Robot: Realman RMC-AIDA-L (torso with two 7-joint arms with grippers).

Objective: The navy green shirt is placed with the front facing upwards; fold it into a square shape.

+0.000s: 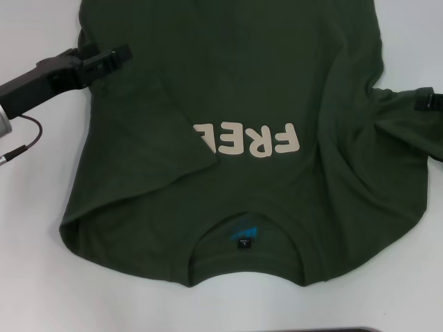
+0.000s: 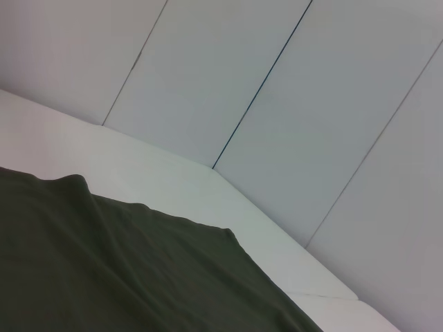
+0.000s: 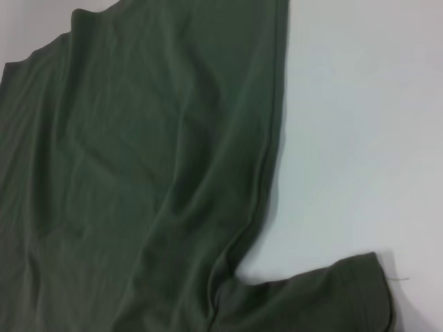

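Observation:
The navy green shirt [image 1: 263, 83] lies flat on the white table [image 1: 34, 207], collar [image 1: 249, 277] nearest me and its blue-and-black inner label [image 1: 243, 242] showing. Its left sleeve is folded inward as a flap [image 1: 152, 131] that covers the end of the cream lettering [image 1: 256, 138]. My left gripper [image 1: 116, 59] sits at the shirt's far left edge, on or just over the cloth. Only a black tip of my right gripper [image 1: 429, 100] shows, over the right sleeve. The left wrist view shows shirt cloth [image 2: 104, 263], and the right wrist view shows the shirt body [image 3: 138, 173] and a sleeve [image 3: 325, 297].
White table surface [image 3: 360, 138] surrounds the shirt. Grey wall panels [image 2: 277, 104] rise behind the table's far edge. A thin cable [image 1: 28, 138] hangs off my left arm at the left. A dark strip [image 1: 325, 330] lies at the near edge.

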